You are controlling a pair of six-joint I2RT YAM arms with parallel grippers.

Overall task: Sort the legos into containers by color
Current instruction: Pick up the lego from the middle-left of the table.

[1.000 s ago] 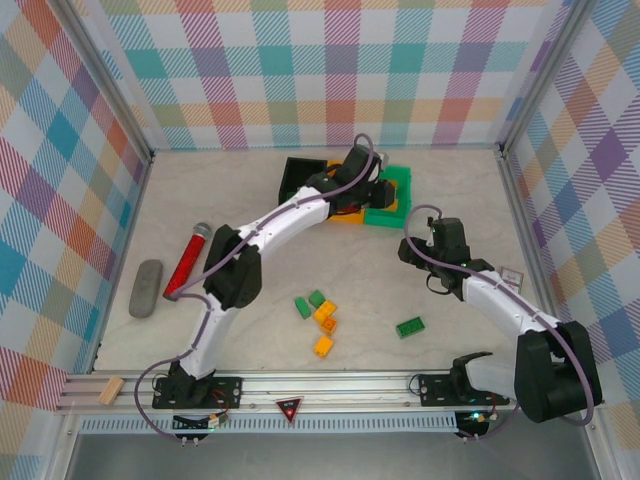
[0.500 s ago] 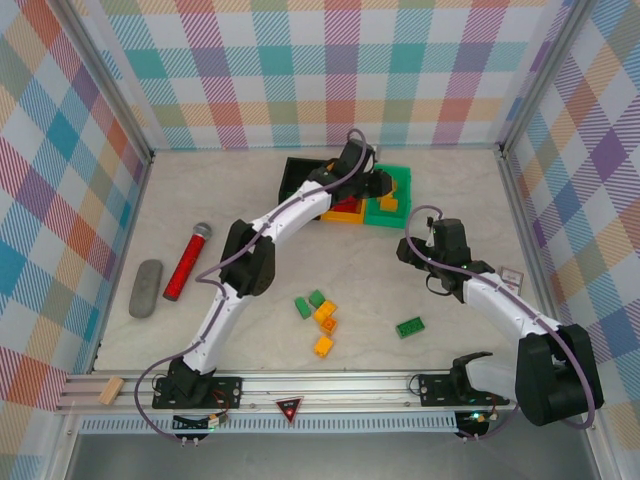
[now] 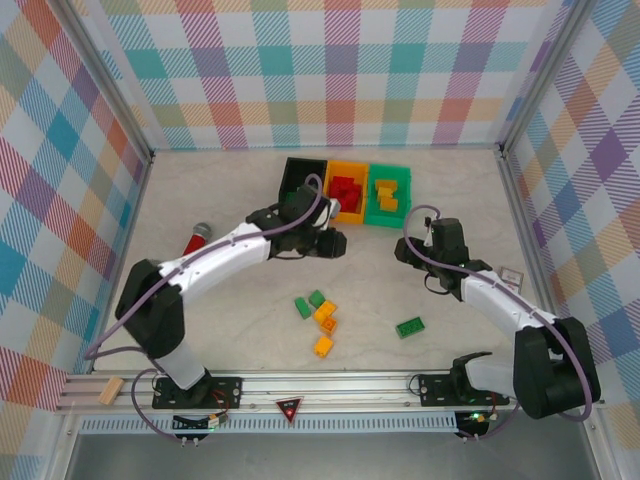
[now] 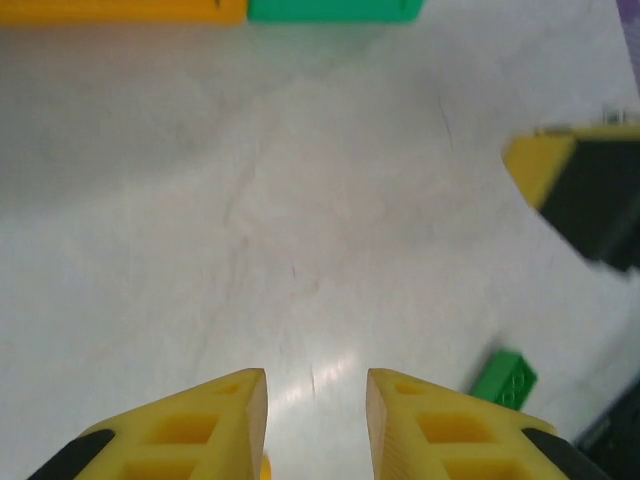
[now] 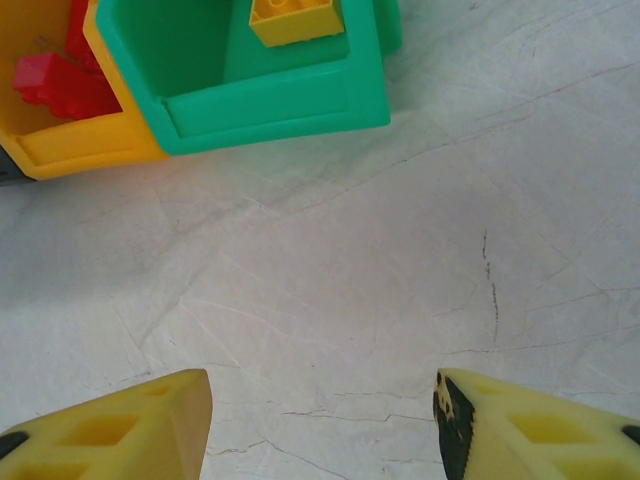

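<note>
As the loose legos (image 3: 325, 313) lie base-ward of the left tool (image 3: 337, 243), slightly parted and empty, that tool is judged nearer.

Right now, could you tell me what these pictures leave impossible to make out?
Black bin, top view: the left arm crosses its near edge and its inside is dark; contents unclear.
Red stick, top view: lower part hidden under that arm.
Orange bin and green bin, left wrist view: cut off by the top edge.
Red legos, right wrist view: cut by the top edge; count unclear.
</note>
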